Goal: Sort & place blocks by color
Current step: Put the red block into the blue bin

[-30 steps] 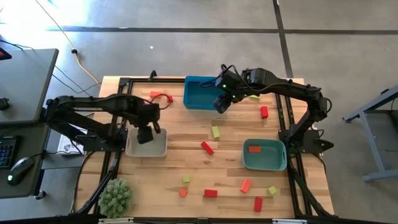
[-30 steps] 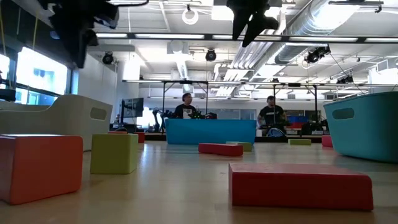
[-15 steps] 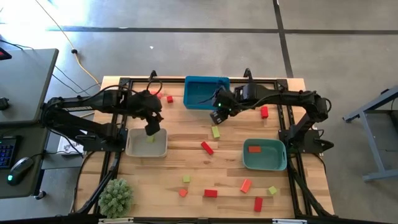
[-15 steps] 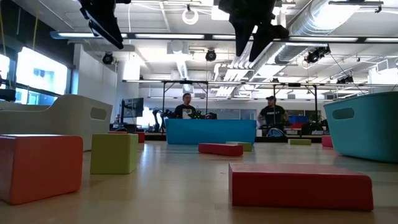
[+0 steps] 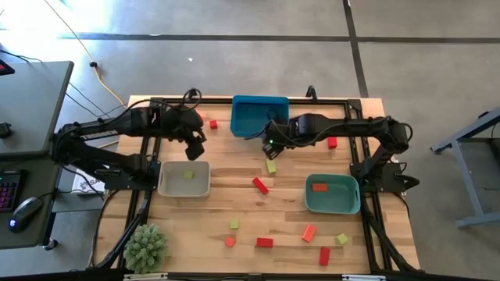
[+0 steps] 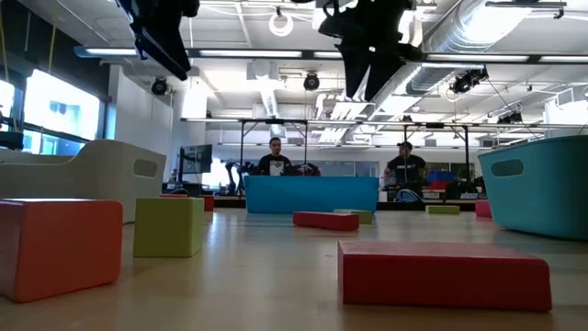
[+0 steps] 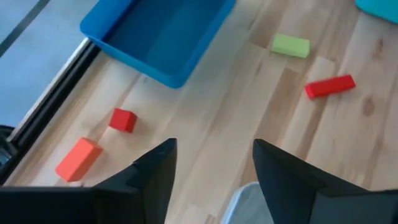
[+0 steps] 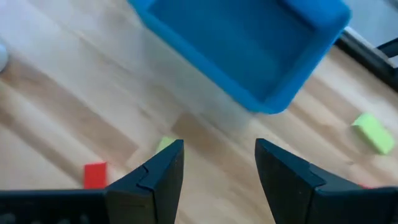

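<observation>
My left gripper [image 5: 197, 150] hangs open and empty above the far edge of the beige tray [image 5: 166, 187], in which one yellow-green block [image 5: 188, 175] lies. My right gripper [image 5: 269, 147] is open and empty just near of the blue tray [image 5: 259, 115], above bare wood. It stands a little far of a yellow-green block [image 5: 271, 165] that lies flat on the table. That block's corner [image 8: 165, 144] peeks out beside one finger in the right wrist view. The left wrist view looks past my open left gripper [image 7: 213, 149] at a red cube [image 7: 122, 119] and an orange-red block [image 7: 78, 158].
The teal tray [image 5: 349, 204] at the right holds an orange-red block [image 5: 319, 186]. A red block [image 5: 260, 185] lies mid-table and another [image 5: 332, 142] at the far right. Several red, orange-red and yellow-green blocks lie along the near edge, beside a fuzzy plant ball [image 5: 146, 248].
My left gripper has risen from low over the beige tray, gone toward the far edge and tipped more level; a yellow-green block now lies in the tray where it stood. My right gripper has come down from over the blue tray toward the near edge and the yellow-green block.
</observation>
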